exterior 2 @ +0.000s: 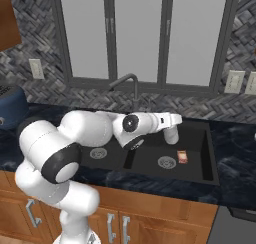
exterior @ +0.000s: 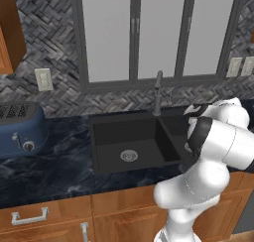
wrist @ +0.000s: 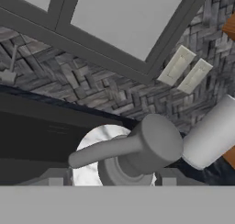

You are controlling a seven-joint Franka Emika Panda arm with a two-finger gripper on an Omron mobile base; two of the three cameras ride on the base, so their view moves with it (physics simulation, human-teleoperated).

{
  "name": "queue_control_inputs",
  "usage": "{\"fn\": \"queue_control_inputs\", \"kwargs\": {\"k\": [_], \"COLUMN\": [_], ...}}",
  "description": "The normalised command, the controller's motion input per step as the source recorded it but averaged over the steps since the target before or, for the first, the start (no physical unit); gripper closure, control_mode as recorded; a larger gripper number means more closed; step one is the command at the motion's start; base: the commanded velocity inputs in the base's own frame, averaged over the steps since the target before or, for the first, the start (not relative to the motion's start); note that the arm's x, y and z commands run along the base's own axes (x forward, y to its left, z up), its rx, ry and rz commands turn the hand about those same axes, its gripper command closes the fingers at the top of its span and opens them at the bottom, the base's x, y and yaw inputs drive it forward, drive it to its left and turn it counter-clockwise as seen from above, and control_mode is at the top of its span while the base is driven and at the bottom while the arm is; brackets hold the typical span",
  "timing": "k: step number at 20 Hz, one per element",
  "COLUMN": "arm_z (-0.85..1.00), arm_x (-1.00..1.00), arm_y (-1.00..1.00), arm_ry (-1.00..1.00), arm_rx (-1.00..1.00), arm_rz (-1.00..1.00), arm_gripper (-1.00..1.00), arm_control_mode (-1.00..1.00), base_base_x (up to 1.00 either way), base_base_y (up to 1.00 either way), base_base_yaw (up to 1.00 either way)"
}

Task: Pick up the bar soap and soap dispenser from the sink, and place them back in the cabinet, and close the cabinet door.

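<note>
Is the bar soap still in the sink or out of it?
In: the bar soap lies on the sink's right basin floor, beside the drain.

Arm [exterior 2: 75, 138]: glossy white shells, fat rounded segments joined by black bands at the joints, one wide black ring on the big elbow bulge. Forearm section carries a round black cap with a pale centre; the wrist ends in a gripper, which holds the white soap dispenser. No cables, screws or lettering can be made out.
</note>
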Motion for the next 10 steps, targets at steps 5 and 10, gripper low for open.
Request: {"fn": "queue_control_inputs", "kwargs": {"k": [5,10], "arm_z": [1.00,1.00], "arm_x": [0.00,0.00], "arm_y": [0.13,0.31], "arm_ry": [0.20,0.27], "arm_rx": [0.00,0.00], "arm_rz": [0.00,0.00], "arm_gripper": [1.00,1.00], "arm_control_mode": [-1.00,-1.00], "base_base_x": [0.00,0.00], "base_base_y": [0.00,0.00], "base_base_yaw": [0.00,0.00]}}
